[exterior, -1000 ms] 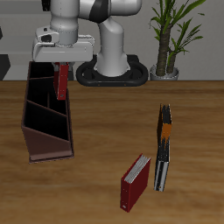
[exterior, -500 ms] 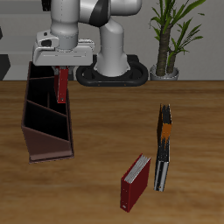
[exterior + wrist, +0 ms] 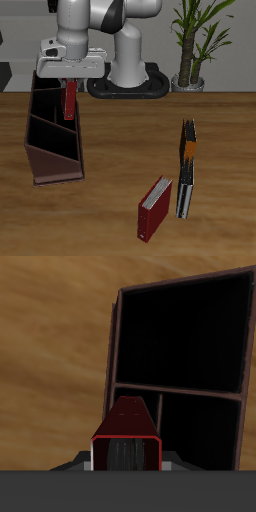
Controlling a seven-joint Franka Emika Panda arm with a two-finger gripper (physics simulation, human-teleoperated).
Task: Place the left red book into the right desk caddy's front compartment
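Note:
The left red book (image 3: pixel 69 99), slim and dark red, hangs upright from my gripper (image 3: pixel 68 82), which is shut on its top edge. It is over the middle part of the right desk caddy (image 3: pixel 50 150), a long maroon-brown box with inner dividers, close to the caddy's long wall nearer the table's middle. In the wrist view the book (image 3: pixel 127 434) sticks out between my fingers, with the caddy's dark compartments (image 3: pixel 180 336) and a divider below it. I cannot tell whether the book's lower edge is inside the caddy.
A brighter red book with white page edges (image 3: pixel 154 208) stands near the table's front, and a black-and-orange book (image 3: pixel 187 170) stands farther back, at the right. The robot base (image 3: pixel 128 82) and a potted plant (image 3: pixel 193 45) are at the back.
My gripper has shifted slightly down toward the caddy with the red book still in it. The caddy and the other books have not moved.

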